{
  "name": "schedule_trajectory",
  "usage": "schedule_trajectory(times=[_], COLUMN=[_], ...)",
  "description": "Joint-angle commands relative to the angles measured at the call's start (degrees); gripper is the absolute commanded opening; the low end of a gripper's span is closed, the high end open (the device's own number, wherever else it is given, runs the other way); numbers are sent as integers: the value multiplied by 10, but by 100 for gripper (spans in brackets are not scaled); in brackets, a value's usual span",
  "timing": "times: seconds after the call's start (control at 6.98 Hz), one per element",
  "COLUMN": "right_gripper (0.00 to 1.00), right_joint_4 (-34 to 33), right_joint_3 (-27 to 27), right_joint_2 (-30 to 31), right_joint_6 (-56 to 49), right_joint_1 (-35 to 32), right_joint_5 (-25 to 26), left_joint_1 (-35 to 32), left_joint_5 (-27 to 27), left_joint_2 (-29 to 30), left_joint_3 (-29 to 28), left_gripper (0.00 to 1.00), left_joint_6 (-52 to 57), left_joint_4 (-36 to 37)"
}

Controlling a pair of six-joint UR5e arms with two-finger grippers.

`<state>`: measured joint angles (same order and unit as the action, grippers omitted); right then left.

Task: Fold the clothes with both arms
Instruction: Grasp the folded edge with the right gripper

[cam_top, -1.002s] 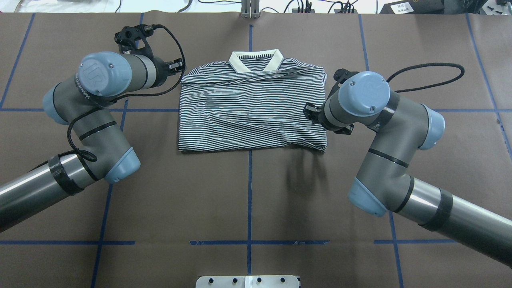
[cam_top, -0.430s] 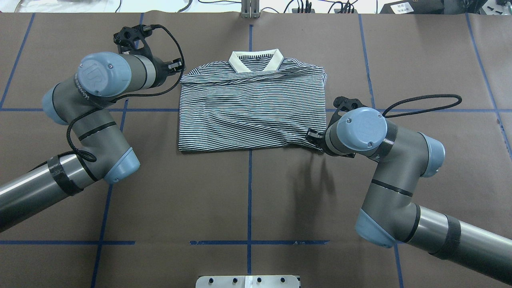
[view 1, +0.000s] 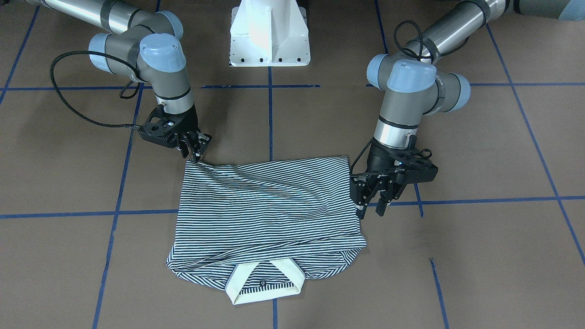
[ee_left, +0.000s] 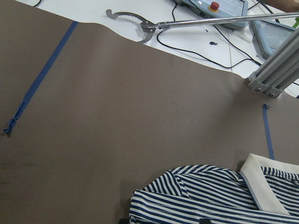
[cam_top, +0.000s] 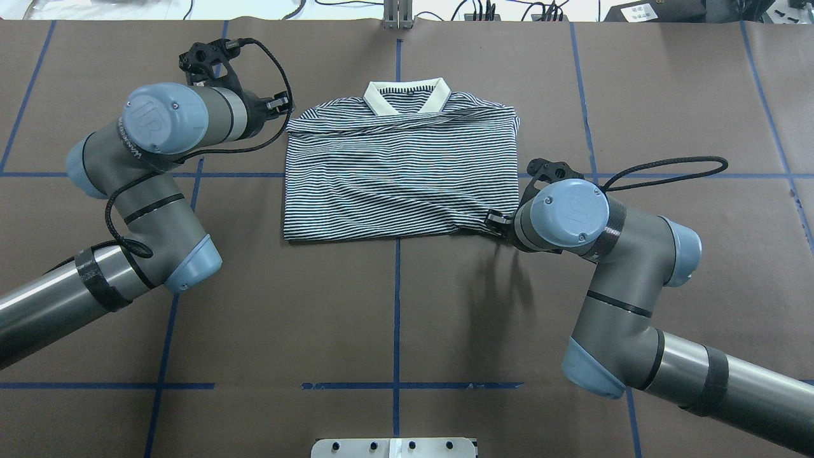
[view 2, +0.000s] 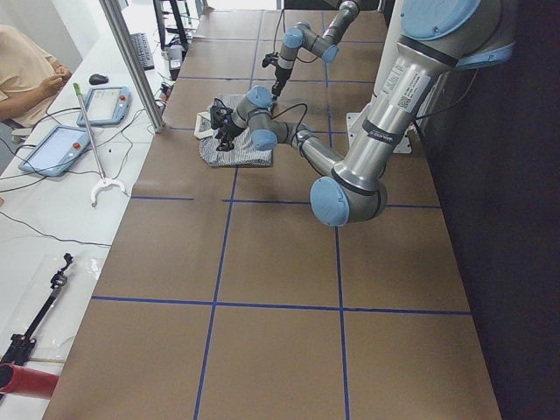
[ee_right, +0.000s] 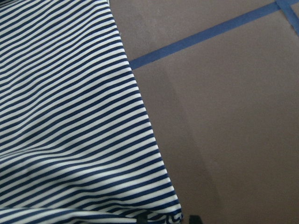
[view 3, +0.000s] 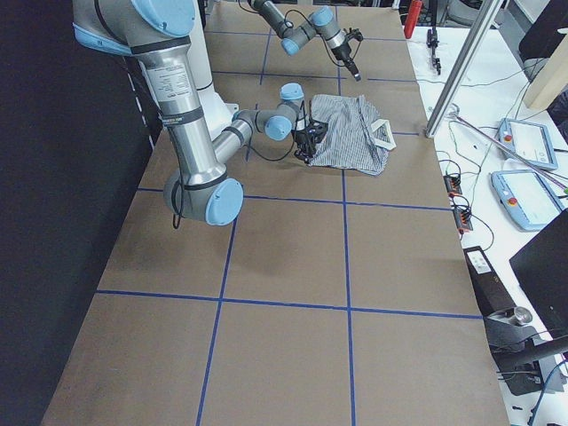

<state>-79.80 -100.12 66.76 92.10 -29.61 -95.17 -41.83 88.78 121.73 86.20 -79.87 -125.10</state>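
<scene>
The striped polo shirt (cam_top: 394, 172) lies folded on the brown table, with its cream collar (cam_top: 407, 95) at the far side. It also shows in the front view (view 1: 269, 210). My left gripper (cam_top: 282, 107) is open and empty beside the shirt's far left shoulder corner, and its spread fingers show in the front view (view 1: 371, 206). My right gripper (cam_top: 497, 221) is at the shirt's near right corner. In the front view (view 1: 195, 153) its tips point down onto that corner. The right wrist view shows the hem corner (ee_right: 175, 215) between two parted fingertips.
The white pedestal base (view 1: 269, 36) stands at the robot's side. Blue tape lines (cam_top: 397, 318) cross the table. An aluminium post (cam_top: 397, 16) stands at the far edge. Pendants (view 2: 52, 144), cables and a grabber tool (ee_left: 140, 28) lie beyond it.
My right arm swung back along the shirt's right edge, from its middle to the near right corner, and came lower. My left arm has barely moved.
</scene>
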Motion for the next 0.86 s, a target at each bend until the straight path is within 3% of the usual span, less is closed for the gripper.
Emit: schedule_trajectory(times=[0.0,0.14,0.43,0.57,0.72], right_gripper=[40,40,10,0,0], right_joint_4=[0,0,0,0,0], right_joint_3=[5,7,14,14,14], right_joint_2=[-1,-2,-6,-4,-2], right_joint_6=[-3,-3,5,5,5], right_joint_1=[0,1,1,1,0], right_joint_5=[10,16,17,20,20], left_joint_1=[0,0,1,0,0], left_joint_5=[0,0,0,0,0], left_joint_2=[-1,-1,-7,-7,-7], left_joint_3=[-1,-1,1,2,2], left_gripper=[58,58,58,58,58], left_joint_6=[0,1,1,1,1], left_joint_4=[1,1,1,1,1])
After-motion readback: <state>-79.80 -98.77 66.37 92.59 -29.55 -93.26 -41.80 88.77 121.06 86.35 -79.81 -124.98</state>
